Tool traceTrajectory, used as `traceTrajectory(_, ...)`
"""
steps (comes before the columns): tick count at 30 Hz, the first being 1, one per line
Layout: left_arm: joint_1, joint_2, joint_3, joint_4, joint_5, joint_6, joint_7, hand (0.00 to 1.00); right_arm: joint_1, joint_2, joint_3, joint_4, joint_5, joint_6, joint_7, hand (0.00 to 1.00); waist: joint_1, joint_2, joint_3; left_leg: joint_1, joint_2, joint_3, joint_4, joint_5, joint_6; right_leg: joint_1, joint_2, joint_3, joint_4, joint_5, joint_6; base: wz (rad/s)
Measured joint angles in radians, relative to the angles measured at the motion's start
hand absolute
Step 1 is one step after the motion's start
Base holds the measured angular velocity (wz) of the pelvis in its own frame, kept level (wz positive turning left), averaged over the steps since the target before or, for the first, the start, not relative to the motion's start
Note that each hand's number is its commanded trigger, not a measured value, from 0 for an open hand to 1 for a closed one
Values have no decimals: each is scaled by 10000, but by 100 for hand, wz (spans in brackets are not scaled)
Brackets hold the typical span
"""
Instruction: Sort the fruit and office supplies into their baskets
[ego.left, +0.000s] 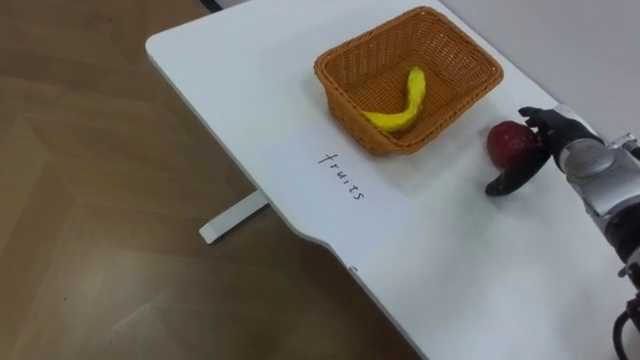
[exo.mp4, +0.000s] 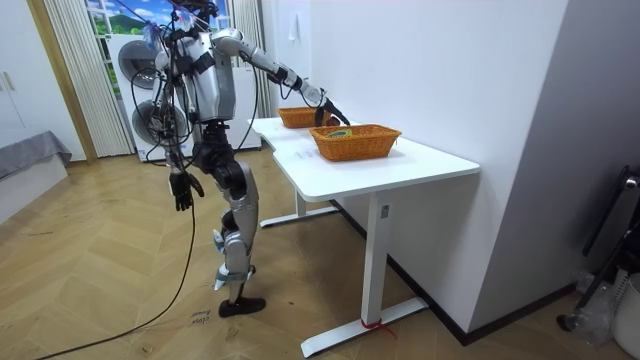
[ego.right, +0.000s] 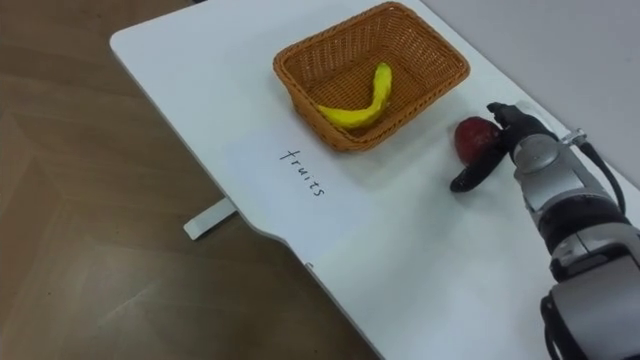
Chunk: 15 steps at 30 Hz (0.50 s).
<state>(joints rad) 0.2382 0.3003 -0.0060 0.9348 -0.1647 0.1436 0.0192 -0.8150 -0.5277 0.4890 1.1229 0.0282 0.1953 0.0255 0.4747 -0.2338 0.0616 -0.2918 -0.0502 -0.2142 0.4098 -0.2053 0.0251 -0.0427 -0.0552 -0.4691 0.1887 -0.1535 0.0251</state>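
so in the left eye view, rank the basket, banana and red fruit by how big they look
1. basket, clearly largest
2. banana, lying inside it
3. red fruit, smallest, though fingers of the right hand cover part of it

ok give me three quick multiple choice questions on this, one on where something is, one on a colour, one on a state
1. Where is the banana? A on the floor B in the wicker basket C on a shelf
2. What colour is the apple? A green B yellow C red
3. What is the right hand doing? A lying flat B held open round the apple C gripping the basket's rim
1 B: it lies inside the basket. 2 C: it is red, beside the basket. 3 B: it is open round the apple.
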Motion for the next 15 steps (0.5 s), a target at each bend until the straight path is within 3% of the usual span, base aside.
traceTrajectory(15,-110,-7,-3,4,-2,-8,218,0,-41,40,0,-3,0,-7,-10,0,33,-53,3,-20,37,0,-55,47,-59,-59,40,3,-2,20,-33,0)
